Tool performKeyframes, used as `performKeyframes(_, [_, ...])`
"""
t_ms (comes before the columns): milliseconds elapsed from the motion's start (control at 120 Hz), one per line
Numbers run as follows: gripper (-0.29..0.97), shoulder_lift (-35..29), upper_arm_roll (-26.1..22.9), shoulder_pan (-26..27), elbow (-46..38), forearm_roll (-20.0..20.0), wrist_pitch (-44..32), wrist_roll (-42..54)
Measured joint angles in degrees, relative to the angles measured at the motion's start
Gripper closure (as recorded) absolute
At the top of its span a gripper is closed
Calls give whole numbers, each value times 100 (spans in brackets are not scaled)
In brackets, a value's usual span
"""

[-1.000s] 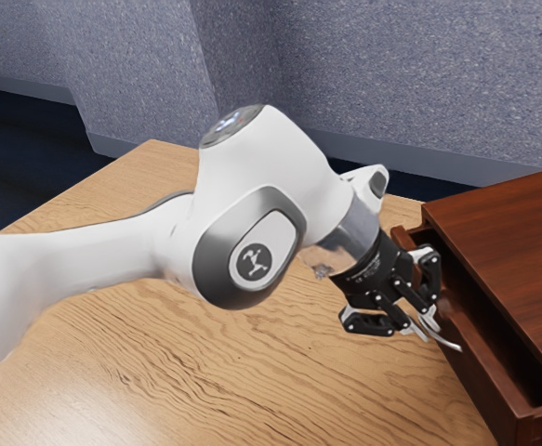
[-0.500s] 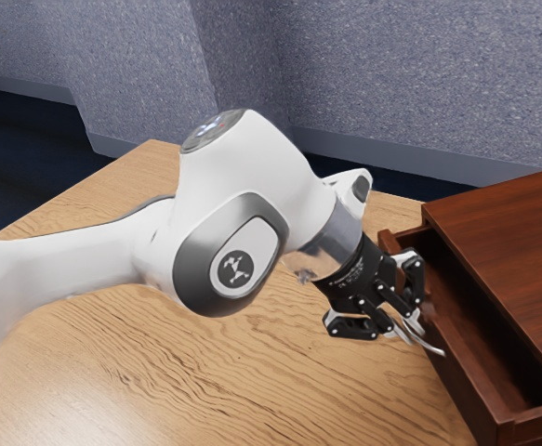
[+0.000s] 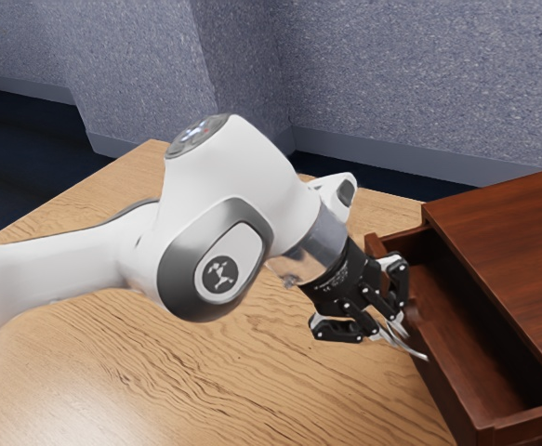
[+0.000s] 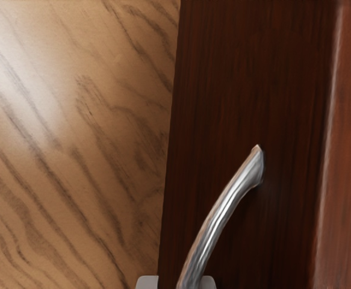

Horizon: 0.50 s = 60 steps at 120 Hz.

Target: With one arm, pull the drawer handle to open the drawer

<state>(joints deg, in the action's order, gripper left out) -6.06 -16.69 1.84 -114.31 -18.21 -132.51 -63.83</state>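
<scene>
Drawer (image 3: 452, 334), dark wood, standing partly out of cabinet (image 3: 517, 232) at the exterior view's right on wooden table (image 3: 112, 372); black gripper (image 3: 394, 323) clamped on its curved metal handle (image 4: 223, 223).

You will find no readable words or numbers. On the arm (image 3: 57, 269), the grey joint cap (image 3: 217, 272) carries a white emblem; pale marks on the black wrist housing (image 3: 334, 277) are too small to read.

Exterior view: of the drawer handle (image 3: 419, 352) 1 silver tip shows at lower right, the rest hidden behind the gripper (image 3: 389, 321); the cabinet (image 3: 503, 242) is cut off by the right and bottom edges.
</scene>
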Motion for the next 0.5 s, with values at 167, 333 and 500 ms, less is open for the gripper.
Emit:
performKeyframes(167, [72,-122,65,9,-121,-3,2,2])
performKeyframes(333, [72,-209,81,-5,-205,0,9,-2])
performKeyframes(500, [72,-384,75,-41,-376,-26,13,-4])
